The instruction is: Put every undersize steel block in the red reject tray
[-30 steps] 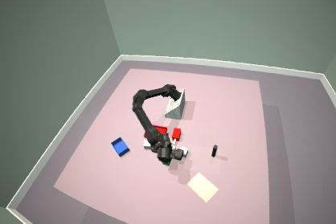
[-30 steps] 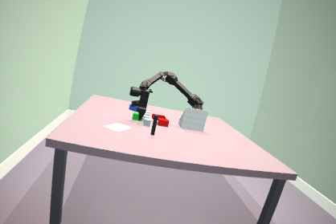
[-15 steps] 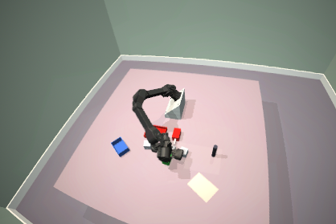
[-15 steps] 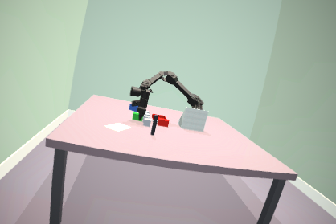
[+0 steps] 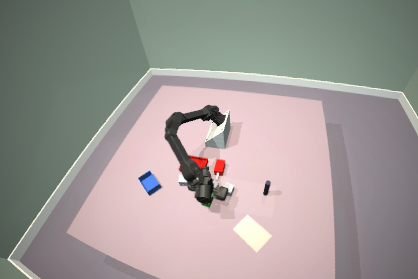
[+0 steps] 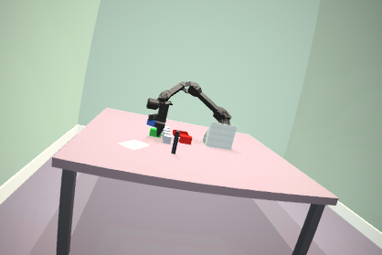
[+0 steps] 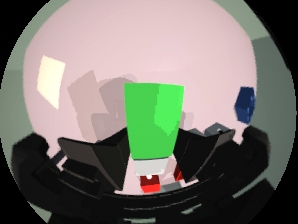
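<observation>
One green GO gauge [image 5: 206, 205] [image 6: 153, 132] [image 7: 153, 120] is clamped between our black parallel jaws [image 5: 212, 196] [image 6: 158, 133], gripped by its flanks, presumably so that its business end stays free to enter a bore. We have it low at the row of pale grey steel blocks [image 5: 229, 188] [image 6: 167, 139] [image 7: 151, 166], close by one block in the wrist view; whether it has entered a hole we cannot tell. The red reject tray [image 5: 201, 160] [image 6: 180, 132] lies just beside the row, which we take as meant to keep any transfer short. Our black six-joint arm [image 5: 177, 142] [image 6: 207, 100] arches up from its mount, bends high at the elbow and drops its forearm towards the worktop [image 5: 280, 130] [image 6: 206, 169] [image 7: 150, 45], with the wrist pointing steeply down above the blocks.
</observation>
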